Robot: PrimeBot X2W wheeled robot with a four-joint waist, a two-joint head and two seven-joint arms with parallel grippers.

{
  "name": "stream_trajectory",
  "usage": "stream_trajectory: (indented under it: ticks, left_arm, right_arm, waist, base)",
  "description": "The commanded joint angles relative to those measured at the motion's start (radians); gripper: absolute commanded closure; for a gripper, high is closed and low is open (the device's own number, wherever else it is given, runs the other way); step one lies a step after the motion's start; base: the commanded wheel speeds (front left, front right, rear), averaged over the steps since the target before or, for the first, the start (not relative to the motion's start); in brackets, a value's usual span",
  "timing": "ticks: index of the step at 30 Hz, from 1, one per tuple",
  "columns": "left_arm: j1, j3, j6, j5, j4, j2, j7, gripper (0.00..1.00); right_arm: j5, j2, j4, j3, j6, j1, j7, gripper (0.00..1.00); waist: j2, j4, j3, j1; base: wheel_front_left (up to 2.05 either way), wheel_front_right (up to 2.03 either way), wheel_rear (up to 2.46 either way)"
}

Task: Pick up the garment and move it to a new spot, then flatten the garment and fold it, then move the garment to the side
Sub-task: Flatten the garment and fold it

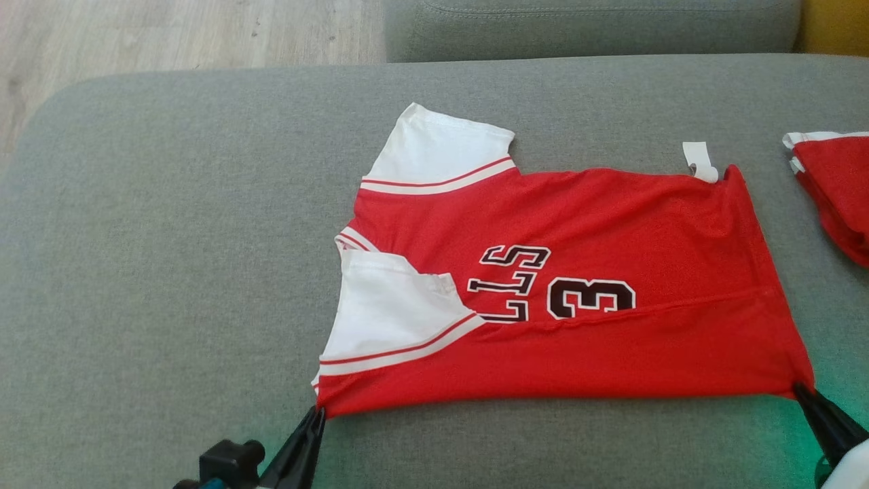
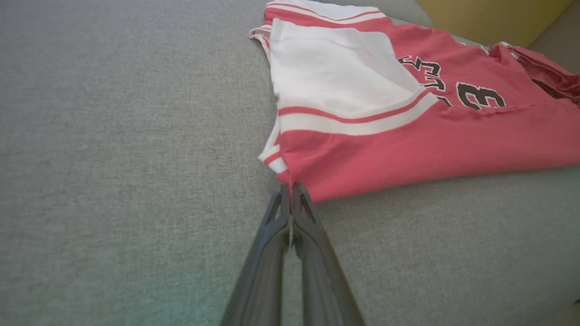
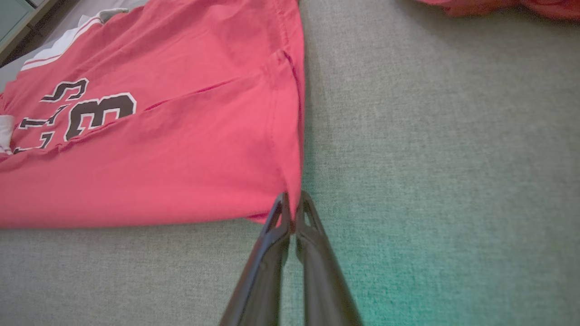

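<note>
A red jersey (image 1: pixel 597 224) with white sleeves and dark lettering lies spread on the grey cushion (image 1: pixel 170 238), its near long edge folded over onto the body. My left gripper (image 1: pixel 319 410) is shut on the jersey's near left corner, below the white sleeve (image 1: pixel 387 312); the left wrist view has the same pinch (image 2: pixel 290 186) on the jersey (image 2: pixel 408 145). My right gripper (image 1: pixel 799 389) is shut on the near right hem corner, and in the right wrist view (image 3: pixel 292 195) its tips close on the red cloth (image 3: pixel 181 149).
A second red and white garment (image 1: pixel 838 187) lies folded at the cushion's right edge, close to the jersey's hem. A sofa backrest (image 1: pixel 590 27) runs along the far side. Wooden floor (image 1: pixel 170 34) lies beyond the cushion's far left corner.
</note>
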Motion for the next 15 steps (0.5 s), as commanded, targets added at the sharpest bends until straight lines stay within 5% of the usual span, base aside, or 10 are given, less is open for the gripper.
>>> stream_trajectory:
  ticks: [1, 2, 10, 15]
  left_arm:
    - [-0.017, 0.026, 0.014, 0.011, -0.029, 0.03, -0.002, 0.52]
    - [-0.018, 0.026, 0.019, 0.015, -0.031, 0.033, -0.001, 0.0]
    - [-0.078, 0.05, 0.041, 0.036, -0.096, 0.066, 0.013, 0.0]
    - [-0.261, 0.076, -0.009, 0.064, -0.146, 0.136, 0.1, 0.0]
  right_arm:
    - [-0.021, -0.028, -0.023, -0.019, 0.006, 0.014, 0.008, 0.3]
    - [-0.033, -0.019, -0.028, -0.034, 0.006, 0.017, 0.014, 0.0]
    - [-0.137, 0.037, -0.136, -0.147, 0.006, 0.021, 0.017, 0.0]
    - [-0.203, 0.081, -0.228, -0.175, 0.006, 0.002, 0.045, 0.0]
  waist:
    - [0.0, -0.003, 0.0, 0.0]
    - [0.0, -0.005, 0.0, 0.0]
    - [0.0, -0.033, 0.007, 0.0]
    - [0.0, -0.062, 0.045, 0.0]
  base:
    - [0.0, 0.0, 0.0]
    - [0.0, 0.0, 0.0]
    - [0.0, 0.0, 0.0]
    - [0.0, 0.0, 0.0]
